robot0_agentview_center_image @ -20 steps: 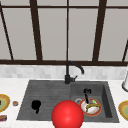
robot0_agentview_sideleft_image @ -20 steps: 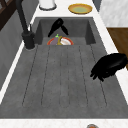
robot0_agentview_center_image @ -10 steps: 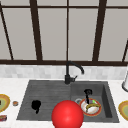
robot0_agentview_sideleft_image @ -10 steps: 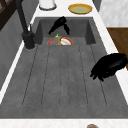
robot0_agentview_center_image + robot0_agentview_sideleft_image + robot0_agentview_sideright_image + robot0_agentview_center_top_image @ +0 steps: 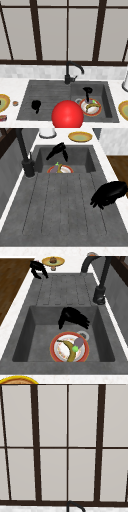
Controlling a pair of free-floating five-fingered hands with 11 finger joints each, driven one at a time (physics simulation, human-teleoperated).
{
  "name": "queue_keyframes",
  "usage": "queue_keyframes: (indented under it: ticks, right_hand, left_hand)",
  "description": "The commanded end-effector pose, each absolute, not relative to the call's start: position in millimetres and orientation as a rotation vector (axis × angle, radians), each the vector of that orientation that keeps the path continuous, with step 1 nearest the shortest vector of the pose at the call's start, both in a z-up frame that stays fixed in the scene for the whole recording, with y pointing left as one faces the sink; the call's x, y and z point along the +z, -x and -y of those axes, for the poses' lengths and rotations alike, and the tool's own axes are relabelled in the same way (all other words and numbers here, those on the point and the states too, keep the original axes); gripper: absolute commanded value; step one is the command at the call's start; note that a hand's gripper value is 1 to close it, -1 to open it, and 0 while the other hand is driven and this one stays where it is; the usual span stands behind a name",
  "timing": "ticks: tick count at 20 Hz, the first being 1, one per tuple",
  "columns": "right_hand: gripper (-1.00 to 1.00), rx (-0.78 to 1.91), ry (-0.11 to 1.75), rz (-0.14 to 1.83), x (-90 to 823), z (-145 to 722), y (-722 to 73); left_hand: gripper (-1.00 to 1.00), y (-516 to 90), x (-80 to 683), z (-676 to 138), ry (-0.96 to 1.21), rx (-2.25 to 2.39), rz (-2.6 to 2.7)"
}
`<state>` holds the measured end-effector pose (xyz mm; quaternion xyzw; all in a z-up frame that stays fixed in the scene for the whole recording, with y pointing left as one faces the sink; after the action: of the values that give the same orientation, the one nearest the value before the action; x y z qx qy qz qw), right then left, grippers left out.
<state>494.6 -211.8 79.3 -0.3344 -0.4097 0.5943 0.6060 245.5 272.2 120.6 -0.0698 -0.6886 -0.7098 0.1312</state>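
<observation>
Behind your sink the dark-framed window [image 5: 67, 30] spans the wall, its bars crossing the upper view as well; below it the grey sink [image 5: 45, 90] lies in the white counter [image 5: 12, 85], with a ribbed drainboard [image 5: 62, 208] on its left half and a deep basin [image 5: 37, 338] on its right; a red ball [image 5: 67, 115] shows in front of the sink in the front view only; the black faucet [image 5: 71, 72] rises from the back edge, between drainboard and basin.

Your right hand [image 5: 87, 92] hangs in the basin with its fingers pointing loosely downward, uncurled and holding nothing, just above the back rim of the red-rimmed plate [image 5: 55, 354]; that plate rests on the basin floor toward its front right and carries a banana [image 5: 70, 352] and a small purple vegetable [image 5: 78, 342] with a green tip; beside the plate lies the round drain [image 5: 83, 334].

Your left hand [image 5: 36, 105] hovers over the drainboard's front left part, fingers drooping and relaxed, gripping nothing.

A yellow plate [image 5: 123, 110] sits on the counter's right edge, another [image 5: 3, 102] on its left edge; a white jar [image 5: 47, 131] stands at the counter's back right corner.
</observation>
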Motion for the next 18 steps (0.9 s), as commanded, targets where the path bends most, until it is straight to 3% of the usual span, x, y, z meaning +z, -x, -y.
queue_keyframes:
  ticks: [1,18]
  right_hand:
    - [-1.00,1.381,0.698,1.047,82,209,-497]
    - [-1.00,1.462,0.619,1.407,101,204,-504]
  left_hand:
    - [0.00,-246,121,-272,0.203,-2.061,1.999]
    - [0.00,-246,121,-272,0.203,-2.061,1.999]
